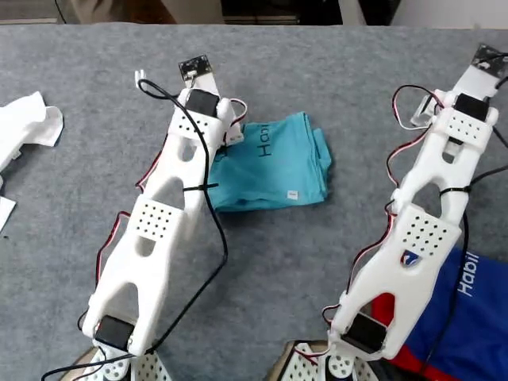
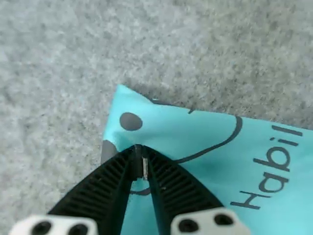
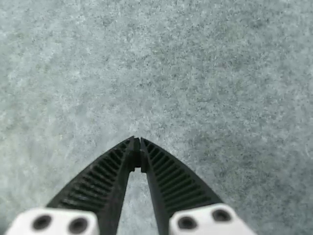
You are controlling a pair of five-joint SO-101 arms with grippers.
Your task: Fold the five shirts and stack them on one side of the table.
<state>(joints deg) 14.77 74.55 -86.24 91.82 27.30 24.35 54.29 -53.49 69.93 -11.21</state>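
high view: the left arm (image 1: 159,222) stretches from the lower left of the frame up to the top centre, white perforated plastic with dark cable looped along it, its wrist bent down onto the left edge of the teal shirt (image 1: 278,167). that shirt lies folded into a rough rectangle at the middle of the grey felt table (image 1: 317,71). the right arm (image 1: 421,230) slants from bottom centre to the upper right corner. a white shirt (image 1: 24,127) lies crumpled at the left edge; a blue shirt (image 1: 468,317) and a red shirt (image 1: 385,305) lie at the lower right.

left wrist view: the left gripper (image 2: 138,161) – ribbed black fingers pressed together – rests its tips on the smooth teal cloth near a corner (a thin pale sliver between the tips; whether it is cloth i cannot tell).

right wrist view: the right gripper (image 3: 137,154) is closed too, holding nothing, over bare fuzzy felt.
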